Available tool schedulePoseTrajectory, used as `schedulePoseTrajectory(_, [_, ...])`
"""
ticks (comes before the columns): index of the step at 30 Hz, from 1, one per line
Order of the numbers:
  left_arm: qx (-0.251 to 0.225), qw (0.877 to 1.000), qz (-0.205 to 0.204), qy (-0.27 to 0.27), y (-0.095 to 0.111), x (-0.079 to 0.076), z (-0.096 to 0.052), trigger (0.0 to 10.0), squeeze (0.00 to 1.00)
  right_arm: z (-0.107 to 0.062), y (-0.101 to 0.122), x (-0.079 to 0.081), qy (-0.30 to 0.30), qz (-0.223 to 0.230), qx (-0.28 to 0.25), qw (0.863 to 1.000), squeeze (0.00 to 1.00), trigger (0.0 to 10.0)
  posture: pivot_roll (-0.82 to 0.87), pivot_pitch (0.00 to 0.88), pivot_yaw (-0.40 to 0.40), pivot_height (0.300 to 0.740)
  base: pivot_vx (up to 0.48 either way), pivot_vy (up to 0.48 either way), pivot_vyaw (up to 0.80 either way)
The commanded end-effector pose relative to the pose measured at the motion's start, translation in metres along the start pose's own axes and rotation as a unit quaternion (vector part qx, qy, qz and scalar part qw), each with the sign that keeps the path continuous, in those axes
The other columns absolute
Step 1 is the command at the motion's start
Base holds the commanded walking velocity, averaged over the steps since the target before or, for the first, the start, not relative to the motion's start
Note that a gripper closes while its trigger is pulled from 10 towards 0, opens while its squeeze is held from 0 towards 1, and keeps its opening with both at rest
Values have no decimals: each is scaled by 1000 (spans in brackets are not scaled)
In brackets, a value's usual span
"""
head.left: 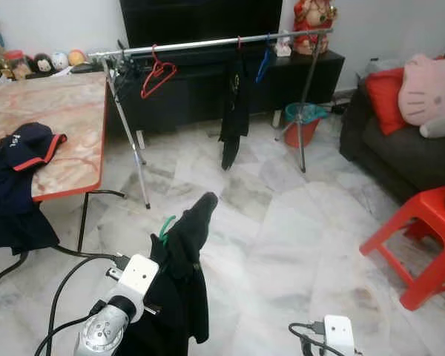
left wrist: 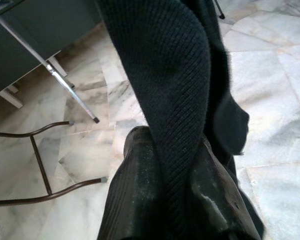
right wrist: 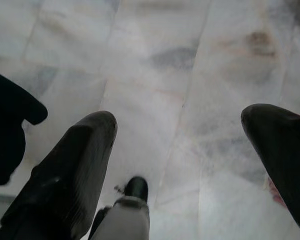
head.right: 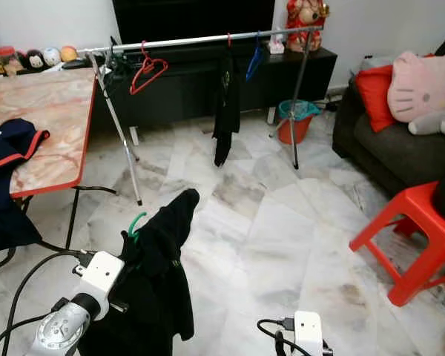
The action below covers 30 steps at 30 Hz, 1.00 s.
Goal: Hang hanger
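Observation:
A green hanger [head.left: 165, 227] carries a black knit garment [head.left: 185, 274], held low in front of me over the floor. My left gripper [left wrist: 172, 145] is shut on it, and the cloth drapes over its fingers [left wrist: 135, 165]. Farther off stands a silver clothes rail [head.left: 208, 44], a good way from the held hanger. On it hang a red hanger [head.left: 157, 74], a blue hanger [head.left: 263, 65] and a black garment [head.left: 233, 119]. My right gripper [right wrist: 179, 117] hangs low at my right side, open over bare marble floor.
A marble-top table [head.left: 67, 111] with a navy shirt [head.left: 18, 170] stands at the left. A red stool [head.left: 423, 230] and a dark sofa [head.left: 400, 156] are at the right. A bucket [head.left: 304, 122] sits by the rail's right leg, before a black TV cabinet [head.left: 200, 93].

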<state>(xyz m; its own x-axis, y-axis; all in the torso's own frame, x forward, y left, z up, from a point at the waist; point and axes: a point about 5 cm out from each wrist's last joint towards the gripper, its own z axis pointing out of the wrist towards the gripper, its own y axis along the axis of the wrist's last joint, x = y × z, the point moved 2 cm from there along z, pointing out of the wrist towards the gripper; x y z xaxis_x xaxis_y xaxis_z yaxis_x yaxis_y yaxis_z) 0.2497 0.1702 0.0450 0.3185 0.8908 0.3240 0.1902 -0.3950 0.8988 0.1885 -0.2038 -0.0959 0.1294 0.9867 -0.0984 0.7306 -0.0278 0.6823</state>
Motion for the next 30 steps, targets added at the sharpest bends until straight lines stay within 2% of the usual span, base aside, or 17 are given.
schedulePoseTrajectory(1, [-16, 1000, 12, -6, 12, 0, 3, 10000, 0, 8, 52, -2, -6, -18, -95, 995, 0, 10000, 72, 0, -14, 740, 0, 0, 0])
schedulePoseTrajectory(5, [-22, 999, 14, -21, 18, -4, 6, 10000, 0, 8, 70, -7, -8, -50, -139, 989, 0, 10000, 68, 0, -12, 740, 0, 0, 0])
schedulePoseTrajectory(6, [-26, 999, 15, -28, 21, -6, 8, 10000, 0, 7, 79, -9, -8, -75, -161, 984, 0, 10000, 68, 0, -12, 740, 0, 0, 0])
schedulePoseTrajectory(7, [-32, 999, 15, -37, 26, -8, 9, 10000, 0, 5, 91, -7, 2, -107, -193, 975, 0, 10000, 65, 0, -13, 740, 0, 0, 0])
schedulePoseTrajectory(8, [-37, 998, 16, -43, 29, -10, 10, 10000, 0, 4, 99, -4, 12, -120, -212, 970, 0, 10000, 65, 0, -13, 740, 0, 0, 0])
schedulePoseTrajectory(12, [-46, 997, 20, -62, 37, -16, 13, 10000, 0, -1, 117, 7, 62, -132, -258, 955, 0, 10000, 57, 0, -18, 740, 0, 0, 0])
schedulePoseTrajectory(13, [-48, 996, 22, -74, 41, -20, 16, 10000, 0, -6, 127, 17, 108, -147, -280, 942, 0, 10000, 57, 0, -21, 740, 0, 0, 0])
schedulePoseTrajectory(16, [-51, 995, 23, -86, 46, -25, 19, 10000, 0, -12, 133, 27, 152, -177, -301, 925, 0, 10000, 59, 0, -25, 740, 0, 0, 0])
schedulePoseTrajectory(18, [-60, 993, 15, -97, 53, -29, 22, 10000, 0, -19, 138, 34, 184, -209, -317, 907, 0, 10000, 59, 0, -27, 740, 0, 0, 0])
schedulePoseTrajectory(20, [-73, 991, -3, -111, 64, -35, 25, 10000, 0, -27, 142, 43, 221, -241, -331, 885, 0, 10000, 57, 0, -30, 740, 0, 0, 0])
schedulePoseTrajectory(21, [-84, 989, -14, -124, 72, -39, 27, 10000, 0, -32, 145, 48, 240, -272, -343, 867, 0, 10000, 57, 0, -30, 740, 0, 0, 0])
schedulePoseTrajectory(22, [-90, 987, -20, -131, 76, -41, 28, 10000, 0, -35, 146, 51, 248, -281, -348, 859, 0, 10000, 57, 0, -30, 740, 0, 0, 0])
schedulePoseTrajectory(25, [-107, 983, -30, -147, 88, -47, 32, 10000, 0, -42, 152, 57, 263, -296, -361, 844, 0, 10000, 43, 0, -42, 740, 0, 0, 0])
schedulePoseTrajectory(28, [-116, 981, -37, -149, 95, -48, 36, 10000, 0, -48, 157, 60, 271, -293, -371, 838, 0, 10000, 41, 0, -42, 740, 0, 0, 0])
schedulePoseTrajectory(29, [-119, 981, -37, -150, 98, -47, 37, 10000, 0, -50, 158, 61, 274, -291, -373, 837, 765, 10000, 41, 0, -42, 740, 0, 0, 0])
schedulePoseTrajectory(30, [-121, 981, -37, -150, 100, -47, 38, 10000, 0, -52, 159, 62, 276, -290, -375, 836, 765, 10000, 35, 0, -42, 740, 0, 0, 0])
